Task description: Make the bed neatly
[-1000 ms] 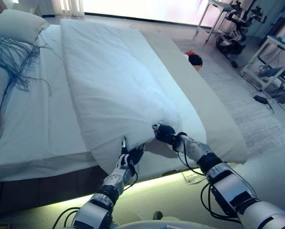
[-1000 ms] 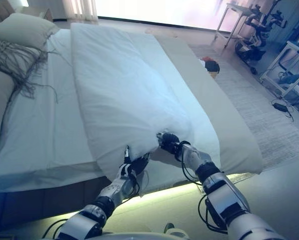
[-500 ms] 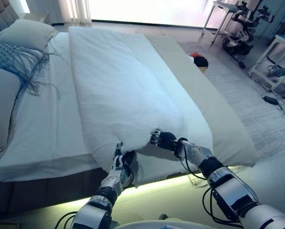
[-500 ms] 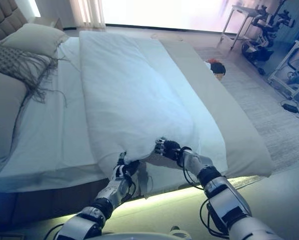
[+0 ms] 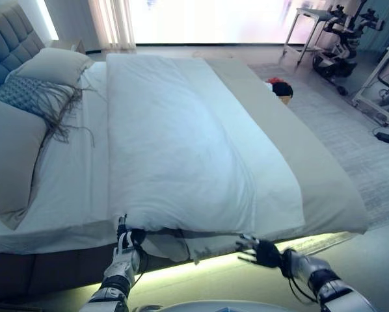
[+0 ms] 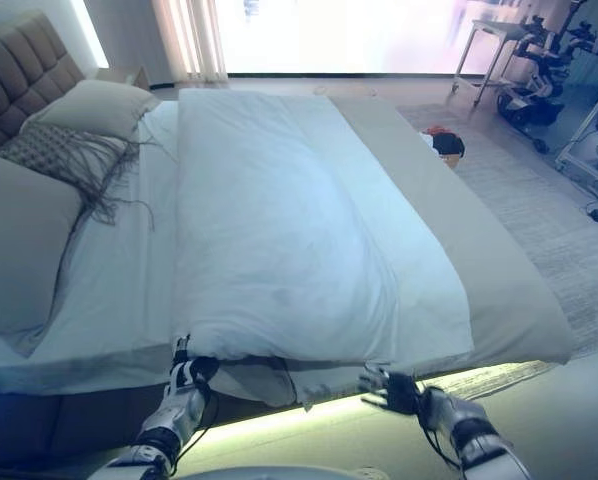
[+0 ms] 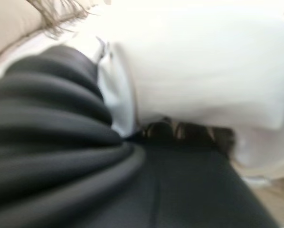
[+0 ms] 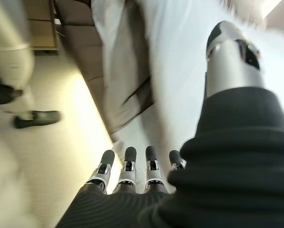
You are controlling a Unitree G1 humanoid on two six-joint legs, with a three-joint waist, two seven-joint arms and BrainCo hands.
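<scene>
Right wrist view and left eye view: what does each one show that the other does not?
Only the right wrist view shows the robot's own dark foot on the floor. Only the left eye view shows the pillows, the headboard, the left hand at the duvet's edge and the metal table. Both show the open right hand below the hanging bedding.

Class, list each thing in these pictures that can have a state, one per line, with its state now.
Duvet: spread flat along the bed, near edge overhanging.
Left hand: at the duvet's near corner, fingers hidden.
Right hand: open, off the duvet, holding nothing.
Pillows: at the headboard.
</scene>
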